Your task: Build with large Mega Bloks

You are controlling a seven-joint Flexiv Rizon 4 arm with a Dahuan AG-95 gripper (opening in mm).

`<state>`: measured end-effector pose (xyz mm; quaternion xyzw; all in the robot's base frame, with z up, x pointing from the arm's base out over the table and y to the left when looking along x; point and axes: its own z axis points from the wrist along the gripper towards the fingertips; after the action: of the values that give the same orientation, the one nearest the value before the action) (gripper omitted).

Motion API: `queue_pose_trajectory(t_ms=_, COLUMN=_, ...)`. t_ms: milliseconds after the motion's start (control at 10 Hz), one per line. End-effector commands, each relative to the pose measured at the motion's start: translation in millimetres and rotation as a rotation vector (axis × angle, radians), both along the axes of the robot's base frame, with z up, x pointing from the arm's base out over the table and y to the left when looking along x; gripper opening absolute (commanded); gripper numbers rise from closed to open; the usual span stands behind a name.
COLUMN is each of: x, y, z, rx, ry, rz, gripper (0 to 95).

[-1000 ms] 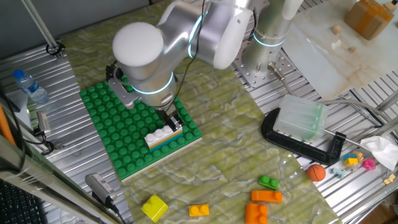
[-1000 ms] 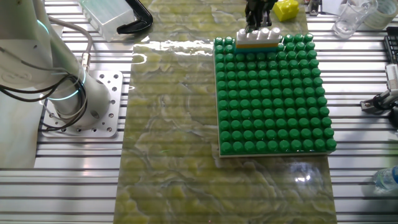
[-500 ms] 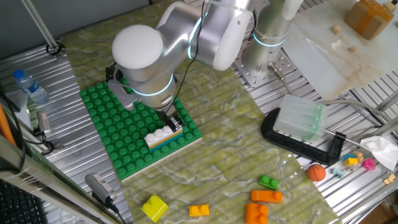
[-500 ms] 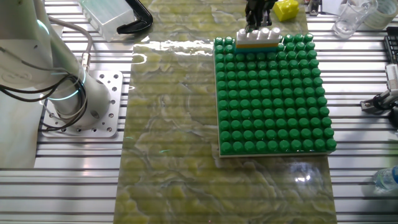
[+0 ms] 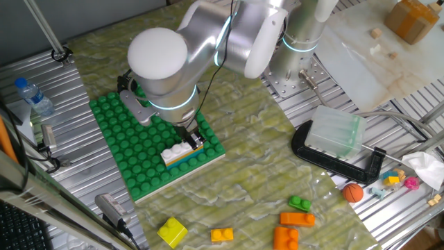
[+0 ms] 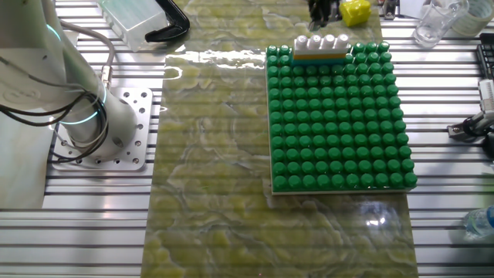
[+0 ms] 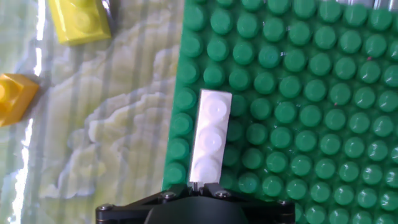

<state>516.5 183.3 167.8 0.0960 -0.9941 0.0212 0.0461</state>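
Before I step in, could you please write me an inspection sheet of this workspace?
Surface: green baseplate on a marbled mat.
Job's things: white brick stacked on orange and teal at the plate's edge; loose yellow brick, orange bricks, small green brick on the mat.
Clutter: orange ball, clear box in a black clamp, bottle.
Gripper: just above the stack; fingers' state unclear.
Cables: along the arm.
Surroundings: slatted metal table.
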Motion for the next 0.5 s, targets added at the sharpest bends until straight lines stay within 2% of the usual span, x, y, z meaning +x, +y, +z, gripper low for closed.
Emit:
queue_pose_trajectory(t_ms=100, x=11.3, y=10.9, z=7.2, rx=0.0, ry=-0.002, rz=-0.002, gripper=0.0)
queue_pose_trajectory(t_ms=300, x=20.4, y=28.6, z=6.1, rx=0.001, ry=-0.04, rz=0.016, gripper=0.0)
queue_pose_trajectory(t_ms=400, x=25.6, y=43.3, z=2.8, rx=0.007, ry=-0.064, rz=0.021, gripper=0.0)
queue_pose_trajectory(t_ms=500, x=27.7, y=52.6, z=0.9, rx=0.009, ry=-0.067, rz=0.023, gripper=0.0)
